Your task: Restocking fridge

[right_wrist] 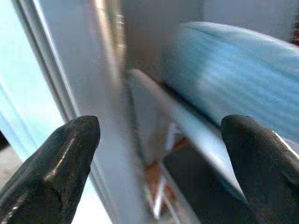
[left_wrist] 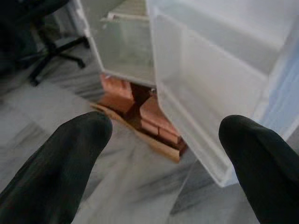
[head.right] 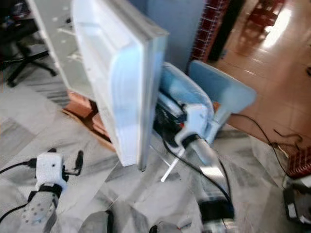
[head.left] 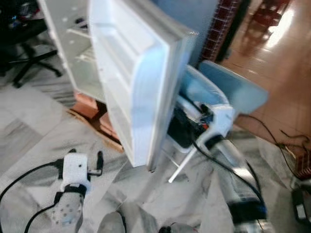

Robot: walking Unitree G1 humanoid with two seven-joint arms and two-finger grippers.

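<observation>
White fridge door [head.left: 131, 82] stands open at centre, edge toward us; fridge [head.left: 73, 43] far left. Our right gripper [right_wrist: 159, 135], fingers wide, sits behind door's right side, w/ nothing held. Left gripper [left_wrist: 163, 140], wide & empty, hangs low near left.

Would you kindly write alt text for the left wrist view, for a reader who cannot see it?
The left gripper is open, its two black fingers framing the open white fridge door and the fridge interior beyond. Reddish bricks sit under the fridge on a grey marble floor.

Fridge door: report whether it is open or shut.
Open. The fridge door stands swung out edge-on, with the white shelves showing behind it.
</observation>
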